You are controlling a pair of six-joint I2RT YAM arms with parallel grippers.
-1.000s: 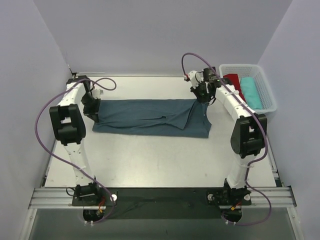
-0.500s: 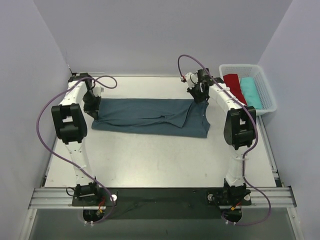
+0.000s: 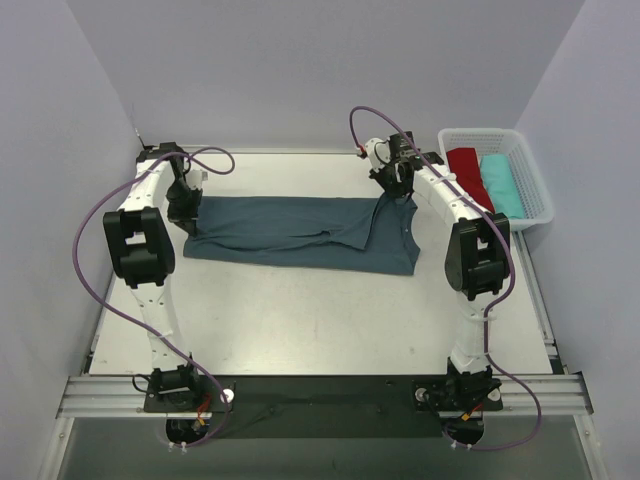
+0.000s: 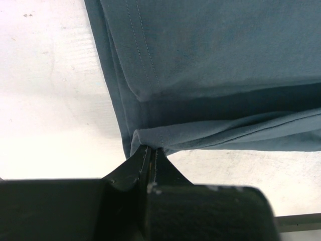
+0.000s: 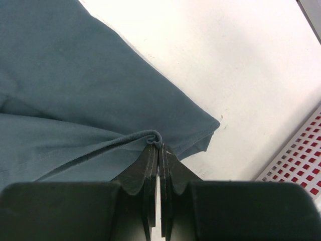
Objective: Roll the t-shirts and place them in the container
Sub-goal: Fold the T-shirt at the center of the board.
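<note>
Blue tee point(image 3: 300, 232), centre frame: folded into a long band, rolling not begun. Left gripper point(image 4: 150, 152) and right gripper point(image 5: 158, 149) each pinch its end. Red tee point(image 3: 465, 172) and turquoise tee point(image 3: 500, 182) lie in the basket point(image 3: 480, 131), upper right, seemingly done.

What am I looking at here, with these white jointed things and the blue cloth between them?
These are two white jointed robot arms bolted to a white table. The wide picture looks down from above and behind them; the two close-ups come from a camera on each wrist. A large slate-blue cloth t-shirt lies on the table, folded into a long band. The left arm's fingers are shut on a fold at its left end, the right arm's fingers on a fold at its right end. At far right, a white plastic basket holds a red cloth and a turquoise cloth.
</note>
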